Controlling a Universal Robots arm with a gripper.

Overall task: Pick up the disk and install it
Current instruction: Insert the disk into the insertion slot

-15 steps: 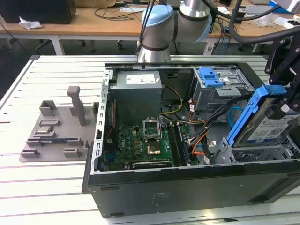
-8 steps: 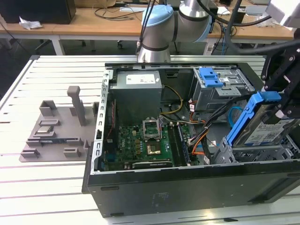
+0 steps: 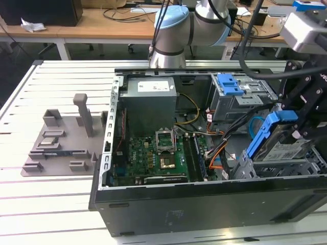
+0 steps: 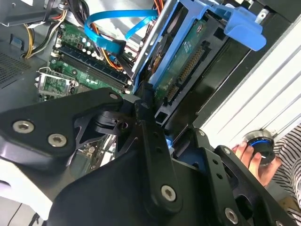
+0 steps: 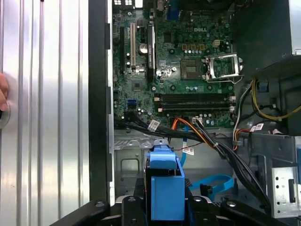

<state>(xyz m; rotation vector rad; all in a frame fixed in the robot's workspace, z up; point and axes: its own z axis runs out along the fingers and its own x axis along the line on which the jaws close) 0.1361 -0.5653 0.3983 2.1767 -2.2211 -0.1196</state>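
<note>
Jaws clamped on the disk (image 3: 288,145), a flat silver-grey metal hard drive with a white label, framed by a blue plastic carrier bracket. In the first wrist view the bracket's end (image 5: 164,193) sits squarely between them.

- Position: disk is off the tabletop (image 3: 51,204), at the front corner of the open black computer case (image 3: 204,209) on the exterior view's right. It is directly over the lower grey metal drive bay (image 3: 286,166), with its low end at or just inside the bay mouth; I cannot tell whether it touches.
- Axis: long axis tilted, rising away from the green motherboard (image 3: 148,153); not yet level with the bay.
- Count: one disk, one arm, one case, two drive cages. The upper cage (image 3: 245,97) carries a blue latch piece (image 3: 230,84).
- One person's hand (image 4: 251,157) rests on the tabletop beside the case.
</note>
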